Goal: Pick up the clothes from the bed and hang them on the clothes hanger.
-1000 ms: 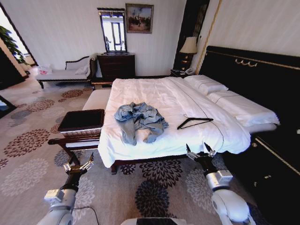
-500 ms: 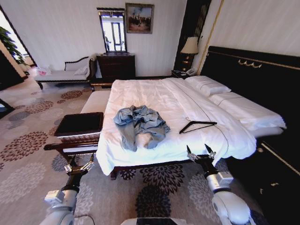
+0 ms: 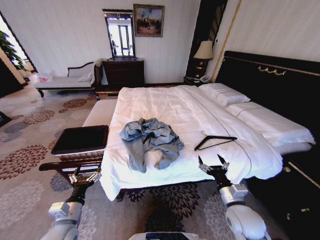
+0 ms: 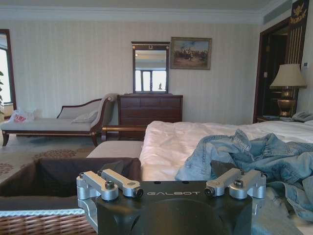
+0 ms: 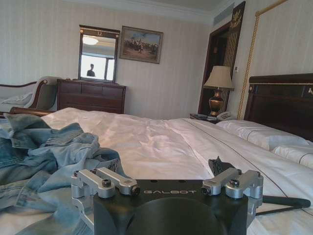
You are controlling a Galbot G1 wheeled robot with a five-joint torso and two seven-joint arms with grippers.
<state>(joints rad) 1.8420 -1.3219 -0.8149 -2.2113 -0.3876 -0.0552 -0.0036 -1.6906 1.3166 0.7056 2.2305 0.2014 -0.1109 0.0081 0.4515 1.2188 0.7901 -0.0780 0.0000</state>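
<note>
Right wrist view: claw body hides part of clothes hanger.

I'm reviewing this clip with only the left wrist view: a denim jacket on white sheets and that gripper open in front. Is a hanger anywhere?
Observer: Yes. A thin black triangular coat hanger lies flat on the white-sheeted bed, to the robot's right of the crumpled light-blue denim jacket and apart from it.
Operator: Where is the other arm?
Observer: The right gripper is open and empty at the bed's near edge, just short of the hanger.
Operator: And my arm, seen from above?
Observer: The left gripper sits off the bed's near left corner, in front of the dark-lined wicker basket, not over the jacket.
</note>
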